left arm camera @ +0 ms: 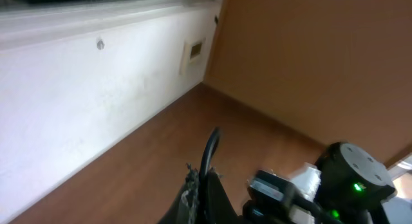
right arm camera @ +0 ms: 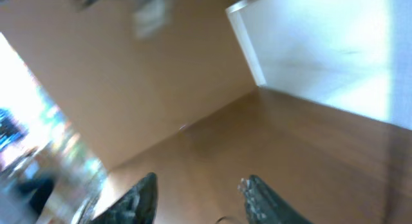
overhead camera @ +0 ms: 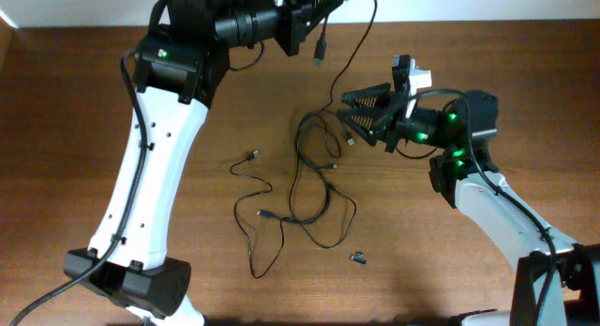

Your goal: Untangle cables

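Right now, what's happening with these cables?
The left gripper is shut on one cable, lifted near the far edge of the table with its plug dangling. The right gripper, jaws apart, sits beside the remaining cables and holds nothing I can see. Those lie looped together mid-table, not yet separated.

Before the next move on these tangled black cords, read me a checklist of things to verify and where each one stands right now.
1. Left gripper shut on a thin black cable, its plug hanging free: ok.
2. Right gripper with jaws apart, nothing visible between them: ok.
3. Right gripper clear of the cords beside it: cannot tell.
4. Heap of thin black cords on the brown wooden table separated: not ok, loops cross.
5. Small dark stubby piece lying apart from the cords: ok.
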